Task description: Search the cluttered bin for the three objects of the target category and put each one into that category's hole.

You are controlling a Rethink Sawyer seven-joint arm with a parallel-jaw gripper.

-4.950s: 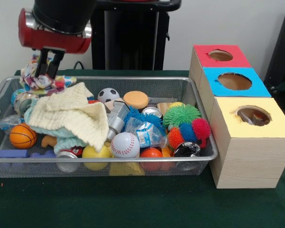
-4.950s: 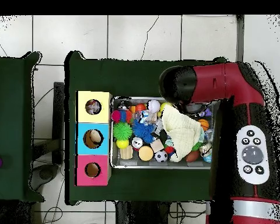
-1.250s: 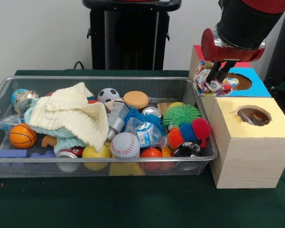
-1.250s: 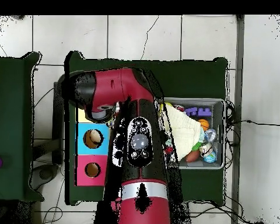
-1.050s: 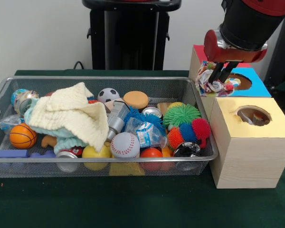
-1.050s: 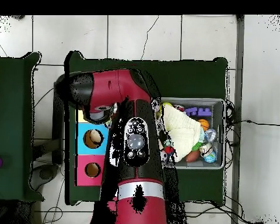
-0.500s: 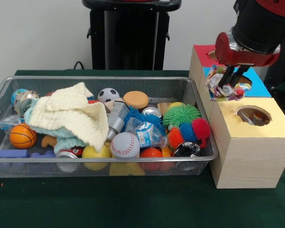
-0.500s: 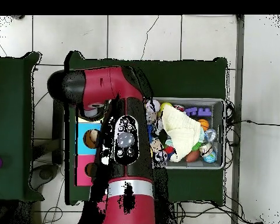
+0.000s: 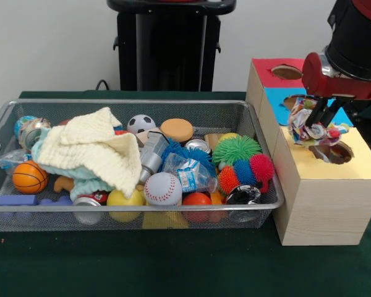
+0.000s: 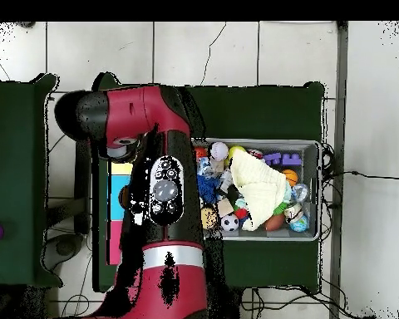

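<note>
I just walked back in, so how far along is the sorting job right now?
Underway. The gripper holds a patterned cloth just above the yellow box's hole, not yet released. A cream knitted cloth and a pale blue one beneath it still lie in the wire bin. I cannot tell what the boxes already contain.

A crumpled multicoloured cloth (image 9: 310, 128) hangs pinched in the pincer (image 9: 321, 117), just above the yellow box's hole (image 9: 331, 153).

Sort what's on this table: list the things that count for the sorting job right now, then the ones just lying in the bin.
In play:
pincer, shut on the patterned cloth
yellow-topped box, its hole under the cloth
cream knitted cloth, possibly the same category

Lying about:
baseball
basketball
soccer ball
green spiky ball
</note>
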